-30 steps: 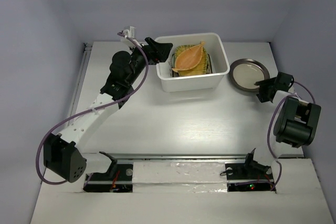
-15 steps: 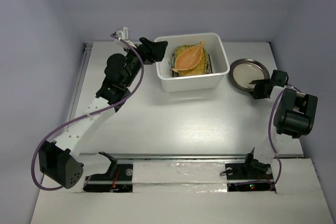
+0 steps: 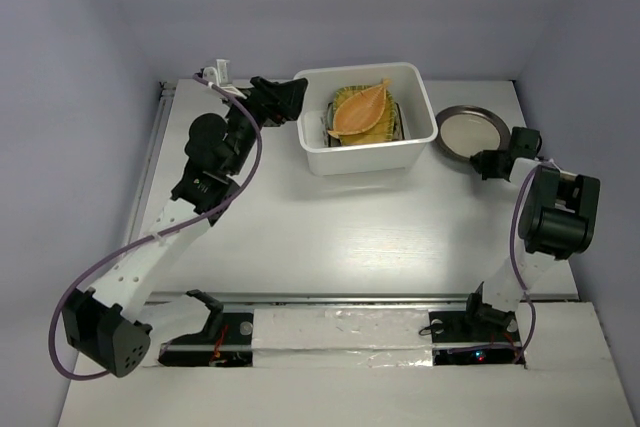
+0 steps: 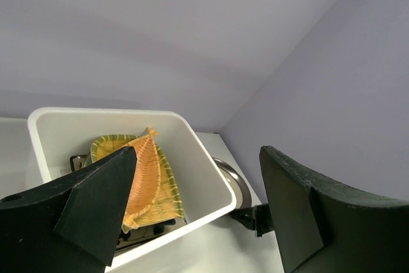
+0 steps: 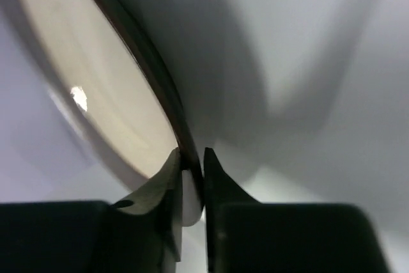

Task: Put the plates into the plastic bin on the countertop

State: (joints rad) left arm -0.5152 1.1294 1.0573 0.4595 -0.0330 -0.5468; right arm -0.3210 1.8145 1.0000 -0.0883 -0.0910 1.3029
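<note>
We see the right gripper [image 3: 484,160] pinched narrow on the near-right rim of the dark-rimmed plate [image 3: 468,130]. In the right wrist view its two fingertips [image 5: 172,169] stand one on each side of the thin dark edge, and the beige centre [image 5: 96,94] spreads away up and to the left of the grip [image 5: 190,171]. From above, the plate sits on the right side of the countertop [image 3: 330,227], just beside the right wall of the plastic bin [image 3: 365,159]. Its left edge reaches that wall, and we cannot tell whether the two touch or whether the plate is off the surface. The right arm is folded at the table's right edge, its wrist reaching in toward the plate. Across the bin, the left gripper [image 3: 288,97] hangs just outside the left wall with its jaws spread wide and nothing between them. Its wrist camera looks between the two dark fingers [image 4: 102,202] into the white tub [image 4: 204,171]. Inside the bin, the orange leaf-shaped plate [image 3: 360,112] lies on top of the yellow ribbed plate [image 3: 383,132]. Whatever lies beneath shows only as dark edges. In the left wrist view the leaf plate [image 4: 144,177] tilts across the ribbed one [image 4: 169,187], and the dark-rimmed plate's edge [image 4: 231,178] peeks out beyond the bin's right wall.
</note>
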